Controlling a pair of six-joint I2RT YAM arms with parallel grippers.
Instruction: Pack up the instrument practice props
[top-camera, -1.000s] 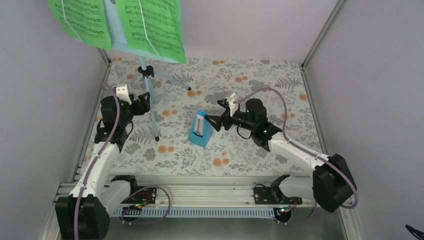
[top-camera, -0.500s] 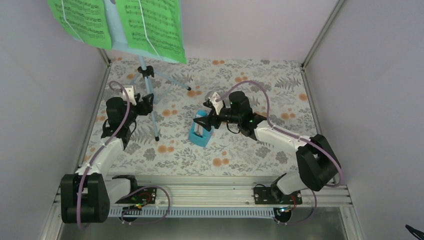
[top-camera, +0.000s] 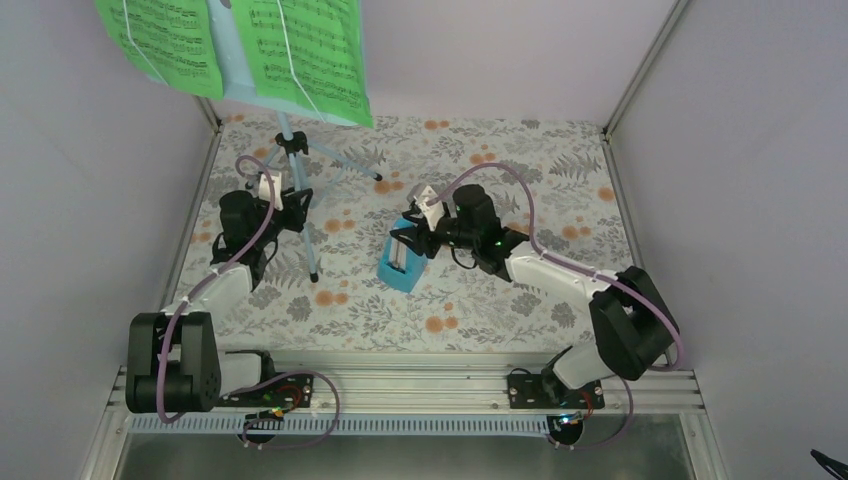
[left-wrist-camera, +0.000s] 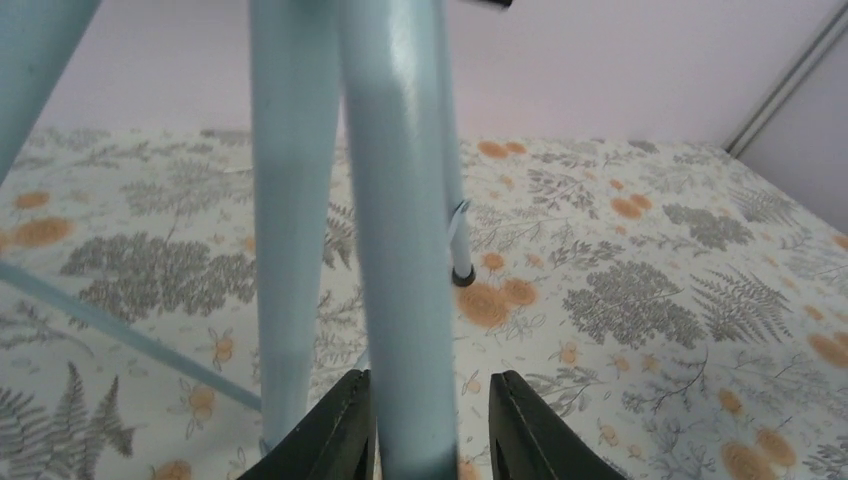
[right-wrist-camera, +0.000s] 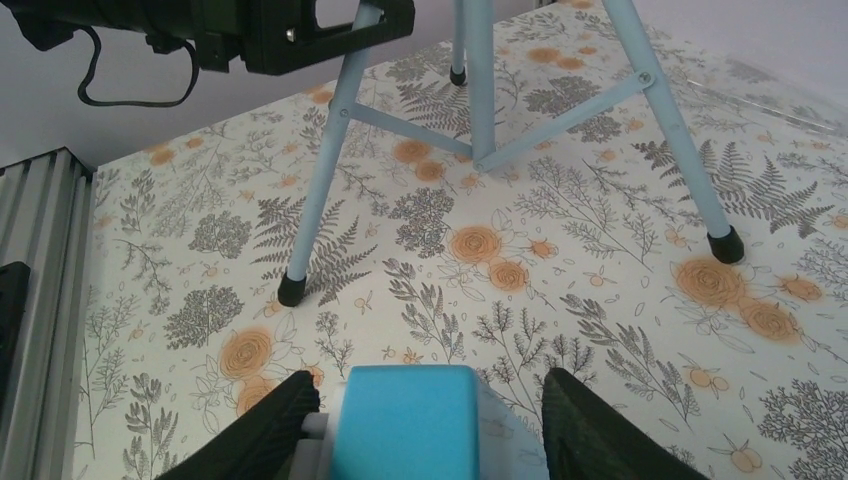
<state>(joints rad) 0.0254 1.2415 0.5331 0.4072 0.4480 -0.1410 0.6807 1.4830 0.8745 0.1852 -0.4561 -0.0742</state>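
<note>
The pale blue music stand (top-camera: 291, 138) stands at the back left on its tripod. Bright green sheet-music pages (top-camera: 300, 52) rest on its desk. My left gripper (top-camera: 293, 203) straddles the tripod's front leg (left-wrist-camera: 395, 200). In the left wrist view the left finger touches the leg, and a gap remains at the right finger (left-wrist-camera: 520, 420). The small blue metronome (top-camera: 398, 265) stands mid-table. My right gripper (top-camera: 405, 237) is around its top (right-wrist-camera: 405, 420), with a clear gap at the right finger (right-wrist-camera: 590, 420) and the left finger close to its white side.
The floor is a floral-patterned mat (top-camera: 480, 290) enclosed by pale walls. The tripod's other legs (right-wrist-camera: 325, 170) spread across the back left, their black feet on the mat. An aluminium rail (top-camera: 400, 385) with the arm bases runs along the near edge.
The left gripper moved down to the tripod leg and its jaws narrowed around it. The right gripper moved left over the metronome, and its jaws narrowed too.
</note>
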